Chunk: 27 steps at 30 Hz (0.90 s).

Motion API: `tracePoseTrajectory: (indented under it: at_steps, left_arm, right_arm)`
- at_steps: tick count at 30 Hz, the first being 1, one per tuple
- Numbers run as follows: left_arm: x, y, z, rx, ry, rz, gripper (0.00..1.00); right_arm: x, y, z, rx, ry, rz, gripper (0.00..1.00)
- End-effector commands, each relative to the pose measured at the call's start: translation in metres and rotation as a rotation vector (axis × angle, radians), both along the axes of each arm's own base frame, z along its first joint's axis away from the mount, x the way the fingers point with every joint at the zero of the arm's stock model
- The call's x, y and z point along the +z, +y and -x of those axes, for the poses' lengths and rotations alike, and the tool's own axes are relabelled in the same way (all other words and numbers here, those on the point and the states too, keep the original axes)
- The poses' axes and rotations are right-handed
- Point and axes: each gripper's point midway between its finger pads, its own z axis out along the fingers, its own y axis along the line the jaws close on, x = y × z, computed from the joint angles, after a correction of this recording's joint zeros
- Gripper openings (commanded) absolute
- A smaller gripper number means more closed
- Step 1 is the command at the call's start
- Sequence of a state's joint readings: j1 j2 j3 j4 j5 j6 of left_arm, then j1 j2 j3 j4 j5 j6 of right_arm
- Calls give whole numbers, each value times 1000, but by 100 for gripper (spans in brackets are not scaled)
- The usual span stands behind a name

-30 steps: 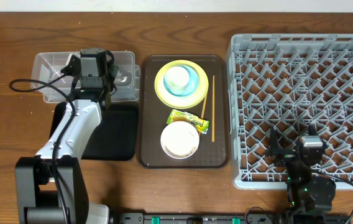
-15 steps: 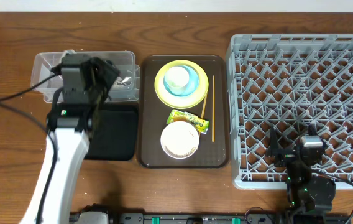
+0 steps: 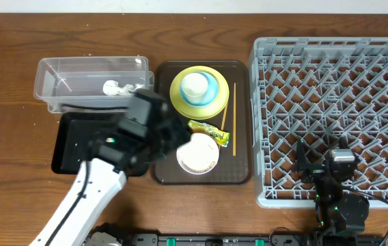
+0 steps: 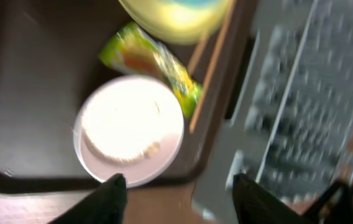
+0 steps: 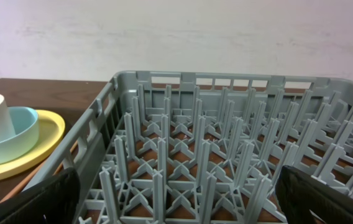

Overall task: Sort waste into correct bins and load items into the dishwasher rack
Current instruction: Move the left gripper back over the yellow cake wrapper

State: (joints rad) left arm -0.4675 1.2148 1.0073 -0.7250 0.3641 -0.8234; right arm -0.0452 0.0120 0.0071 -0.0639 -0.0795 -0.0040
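Wrapper point(image 3: 211, 133) lengthwise upper-left to lower-right between yellow plate point(image 3: 177, 99) and white bowl point(image 3: 199, 156); left pincer point(image 4: 178, 186) spread.

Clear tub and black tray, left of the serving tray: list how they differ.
The clear tub is see-through; the black tray is opaque. The tub has tall walls; the tray is shallow. The tub holds a crumpled white napkin; the tray's visible part holds nothing. The tub shows almost fully from overhead; the left arm covers part of the tray. Both are rectangular and similar in size.
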Motion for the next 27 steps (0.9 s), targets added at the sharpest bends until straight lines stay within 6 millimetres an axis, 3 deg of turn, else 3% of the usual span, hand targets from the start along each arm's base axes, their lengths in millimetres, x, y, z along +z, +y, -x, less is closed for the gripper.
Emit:
tracePoseTrajectory:
  at_steps: [1,3,6,10,14,22,27]
  left_arm:
    - [-6,-21,14,-106,4,-19,53]
    - [-12,-30,22,-146,5,-53,53]
    - [-24,-42,34,-205,10,-115,38]
    - [-41,-55,47,-270,12,-191,31]
    - [-60,-48,44,-267,-17,-335,6]
    - [-77,-13,9,-239,-153,-639,6]
    - [-96,-17,10,-260,-108,-653,6]
  right_arm:
    - [0,-1,0,-3,-1,-11,99]
    - [0,-1,0,-3,-1,-11,99]
    - [0,-1,0,-3,-1,-11,99]
    - [0,-1,0,-3,-1,-10,99]
    - [0,-1,0,-3,-1,-11,99]
    - [0,-1,0,-3,-1,-11,99]
    - [0,-1,0,-3,-1,-11,99]
